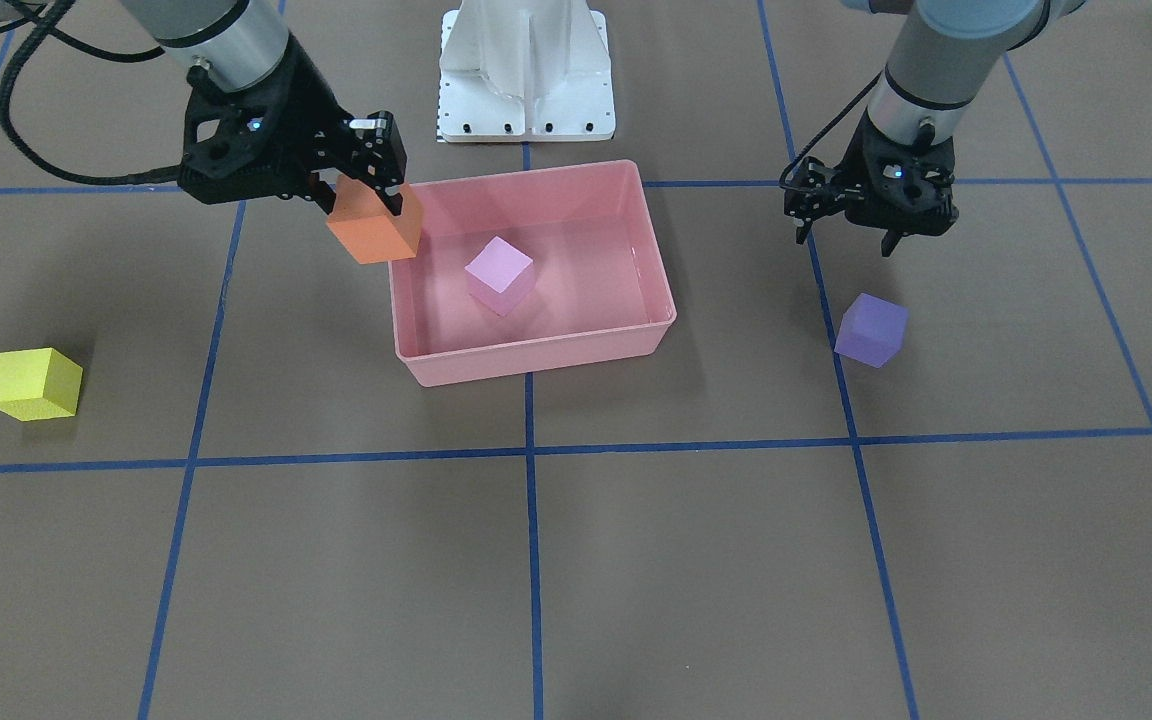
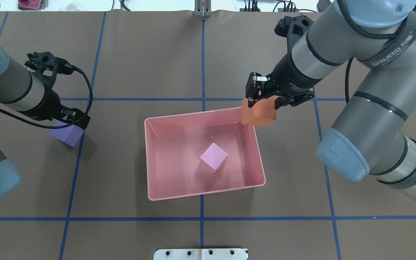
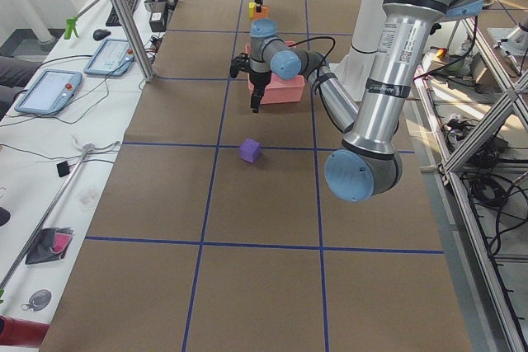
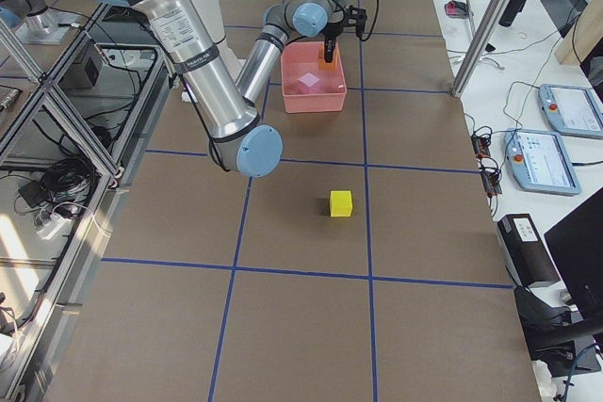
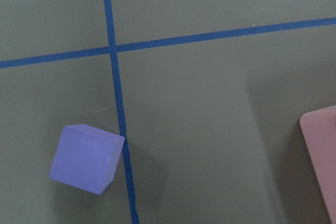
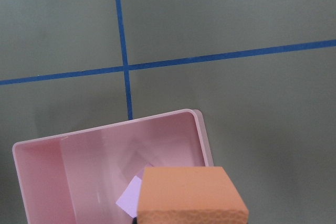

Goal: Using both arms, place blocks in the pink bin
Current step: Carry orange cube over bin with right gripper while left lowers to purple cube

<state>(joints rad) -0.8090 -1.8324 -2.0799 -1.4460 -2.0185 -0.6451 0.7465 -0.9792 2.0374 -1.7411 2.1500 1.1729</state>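
Orange block [image 6: 192, 192] fills the bottom edge of the right wrist view, a matte cube clamped in the right tool [image 1: 361, 200]. In the front-facing view it is held above the upper-left corner of the pink bin [image 1: 536, 365]. Inside that shallow salmon tub a light pink block [image 1: 499, 275] rests near the middle of the floor, turned corner-on. A purple block [image 1: 871, 330] sits on the table [image 1: 356, 560] right of the bin, beside a blue tape line [image 1: 841, 380]. The left tool [image 1: 846, 240] hangs above it, pointing down, fingers spread and empty. A yellow block [image 1: 34, 384] lies at far left. The right arm [image 1: 226, 40] slants in from the upper left, wrist tilted.
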